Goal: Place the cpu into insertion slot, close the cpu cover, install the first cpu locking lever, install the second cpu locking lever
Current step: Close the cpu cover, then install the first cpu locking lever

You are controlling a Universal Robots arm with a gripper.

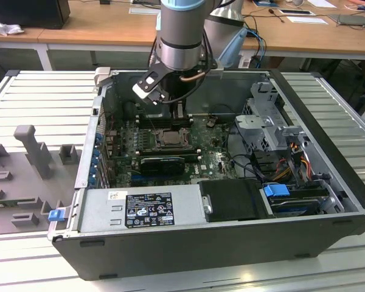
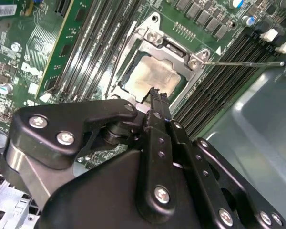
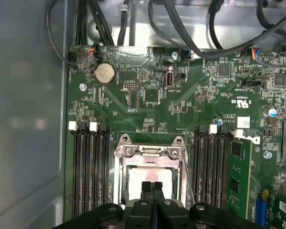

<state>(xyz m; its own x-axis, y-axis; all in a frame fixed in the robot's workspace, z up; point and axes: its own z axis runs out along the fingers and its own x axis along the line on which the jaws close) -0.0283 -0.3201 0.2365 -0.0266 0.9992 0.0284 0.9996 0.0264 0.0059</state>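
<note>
Two fingertips pressed flat together, with nothing between them, make up the gripper; it hangs right over the cpu, which sits in the insertion slot in the middle of the green motherboard; the tips hover over the chip's edge nearest the wrist, and whether they touch the metal I cannot tell; the cpu cover seems to lie flat around the chip, its cut-out showing the silvery top; so the work lies straight beneath the fingers, not off to a side; a thin wire lever juts out from one corner of the cover, well apart from the tips, its long axis running past the memory slots; I judge it unlatched; the second wrist view shows that lever's free end out over the slots, while the first wrist view shows it close along the cover's edge; the exterior view adds the arm coming down into the open computer case above the slot.
</note>
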